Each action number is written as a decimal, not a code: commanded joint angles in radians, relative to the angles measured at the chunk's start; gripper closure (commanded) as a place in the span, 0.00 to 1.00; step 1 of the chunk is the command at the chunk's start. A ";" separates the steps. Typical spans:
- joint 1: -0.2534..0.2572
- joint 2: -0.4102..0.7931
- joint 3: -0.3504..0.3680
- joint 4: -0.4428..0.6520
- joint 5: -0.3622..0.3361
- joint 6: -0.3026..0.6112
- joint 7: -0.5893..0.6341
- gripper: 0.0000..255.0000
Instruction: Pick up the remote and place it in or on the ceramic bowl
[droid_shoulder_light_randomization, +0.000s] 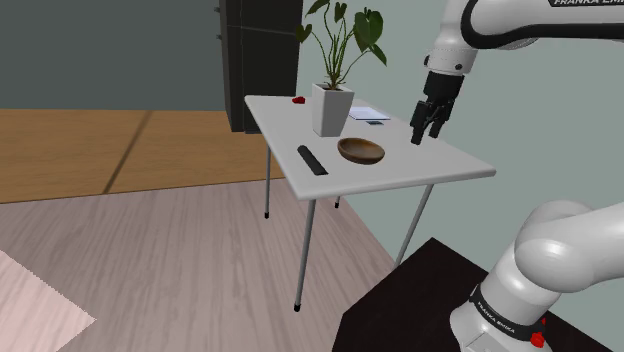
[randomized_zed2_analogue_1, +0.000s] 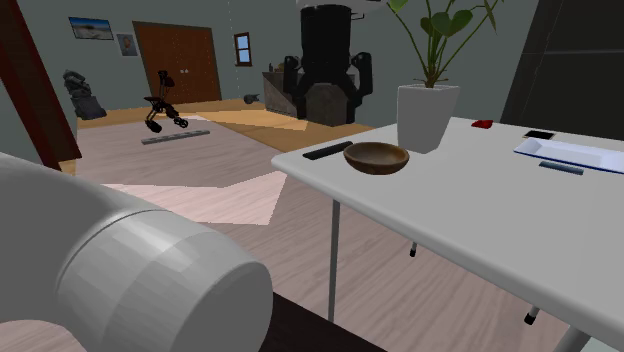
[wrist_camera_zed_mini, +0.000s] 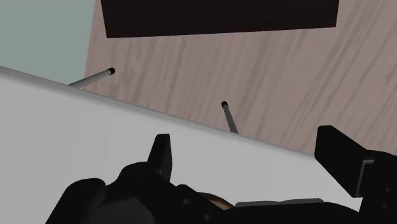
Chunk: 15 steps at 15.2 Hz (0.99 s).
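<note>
Your shoulder view shows the gripper (droid_shoulder_light_randomization: 428, 128) hanging above the white table (droid_shoulder_light_randomization: 440, 165). The brown bowl (droid_shoulder_light_randomization: 361, 150) is near it, and the black remote (droid_shoulder_light_randomization: 312, 159) lies flat just beyond the bowl, on the side away from the fingers. The wrist view shows the fingers (wrist_camera_zed_mini: 162, 156) spread wide apart and gripping nothing, with the table edge past them. On the arm's dark band (droid_shoulder_light_randomization: 497, 308) you can read "FRANKA EMIKA".
</note>
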 joint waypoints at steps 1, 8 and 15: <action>0.000 0.000 0.000 0.000 0.000 0.000 0.000 0.00; 0.001 0.237 0.098 0.089 0.042 0.147 0.191 0.00; -0.006 0.503 0.173 0.253 0.031 0.245 0.377 0.00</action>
